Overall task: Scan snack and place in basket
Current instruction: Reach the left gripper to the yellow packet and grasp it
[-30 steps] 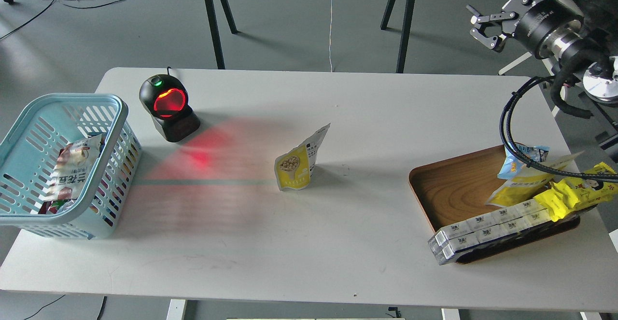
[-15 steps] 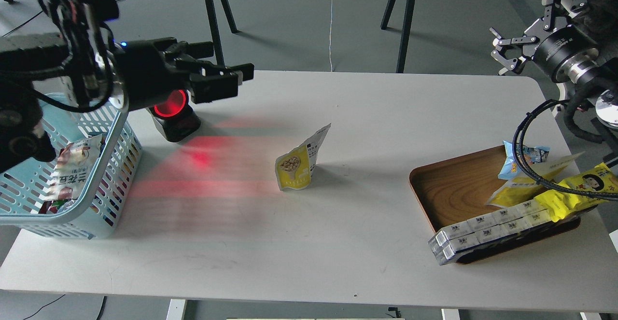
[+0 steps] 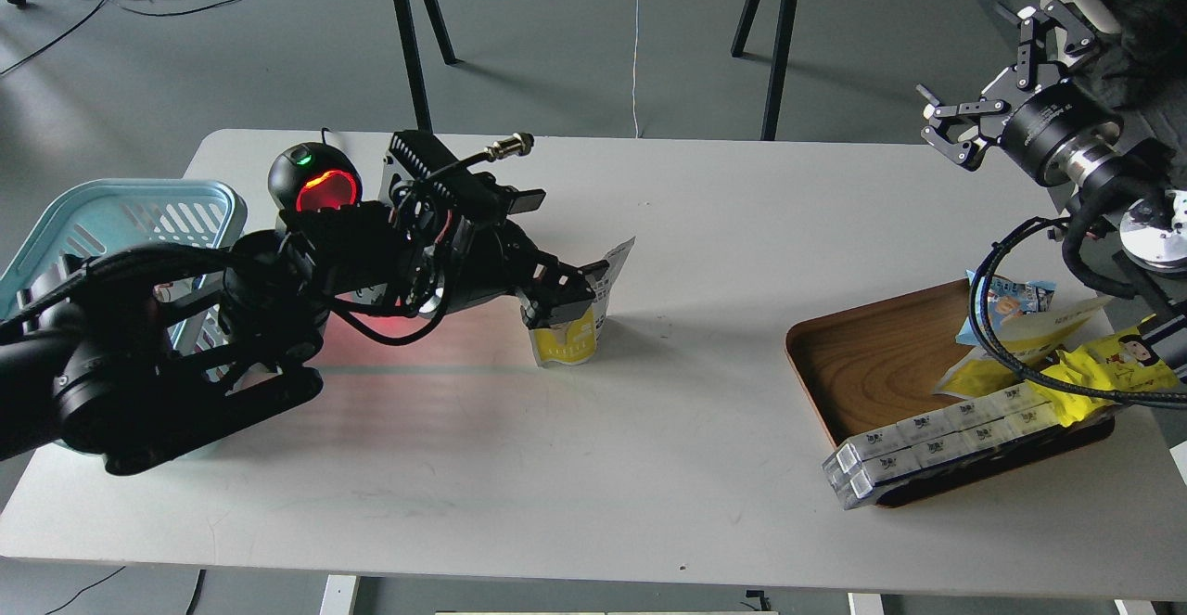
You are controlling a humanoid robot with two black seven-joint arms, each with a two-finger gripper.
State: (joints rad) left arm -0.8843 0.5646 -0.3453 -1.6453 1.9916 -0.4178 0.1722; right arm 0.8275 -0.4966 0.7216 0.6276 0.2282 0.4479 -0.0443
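Head view: left hand (image 3: 563, 297) at the upright yellow-and-white snack pouch (image 3: 577, 337) mid-surface, fingers around its upper part; firm grip not discernible. Right hand (image 3: 953, 130) raised, fingers spread, empty.

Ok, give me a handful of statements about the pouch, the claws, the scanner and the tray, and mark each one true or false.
1. The left claw is at the pouch in the middle of the table. True.
2. The pouch lies in the basket. False: it stands on the table, right of the scanner.
3. The scanner glows red. True.
4. The right claw holds a yellow packet. False: it is open, empty and raised above the table's far right corner.
5. The tray is bare. False: packets and white boxes crowd its right side.
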